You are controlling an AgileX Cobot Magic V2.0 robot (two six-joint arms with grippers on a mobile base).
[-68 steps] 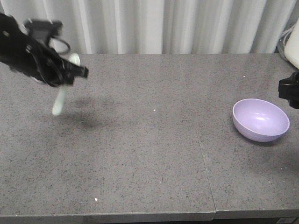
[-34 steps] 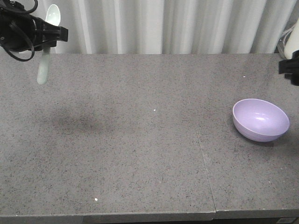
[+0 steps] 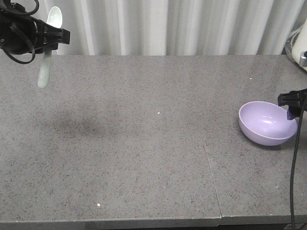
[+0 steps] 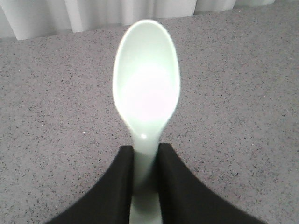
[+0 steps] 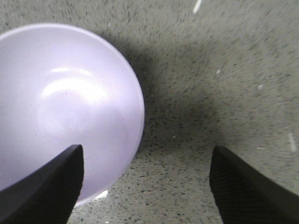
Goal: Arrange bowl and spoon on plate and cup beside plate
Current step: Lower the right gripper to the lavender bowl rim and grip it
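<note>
spoon clamped by handle in l. gripper, high over table
r. gripper wide open w/ nothing in it, at bowl rim, one finger over bowl

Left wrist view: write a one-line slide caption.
Two black fingers grip a pale green spoon by its handle above a grey table.

— What colour is the bowl?
— Plain lavender, with pale glossy highlights inside. The table beneath it is grey stone, speckled black and white.
— And far to the bowl's left?
— The spoon: pale mint, unpatterned. The left gripper on it is black.
— Right by the bowl?
— The right gripper, black too, finely cross-hatched. Behind the bowl, the curtain is white, vertically pleated.
</note>
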